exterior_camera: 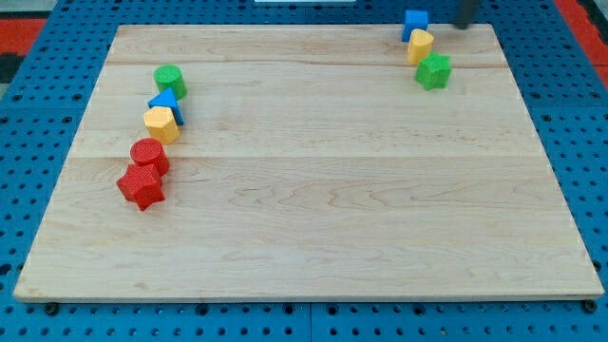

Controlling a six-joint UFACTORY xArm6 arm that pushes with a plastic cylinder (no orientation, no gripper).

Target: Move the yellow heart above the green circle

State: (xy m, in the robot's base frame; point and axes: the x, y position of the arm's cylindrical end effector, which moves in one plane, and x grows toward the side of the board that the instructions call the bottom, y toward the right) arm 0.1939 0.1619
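Note:
The yellow heart (420, 45) sits near the board's top right, between a blue cube (414, 23) above it and a green star (433, 71) below it. The green circle (170, 80) stands at the upper left, at the top of a slanted row of blocks. My tip (465, 25) shows as a dark blurred shape at the view's top edge. It is to the right of the blue cube and up and right of the yellow heart, touching neither.
Below the green circle run a blue triangle (165, 103), a yellow hexagon (161, 124), a red circle (149, 155) and a red star (142, 186). The wooden board (313, 209) lies on a blue perforated base.

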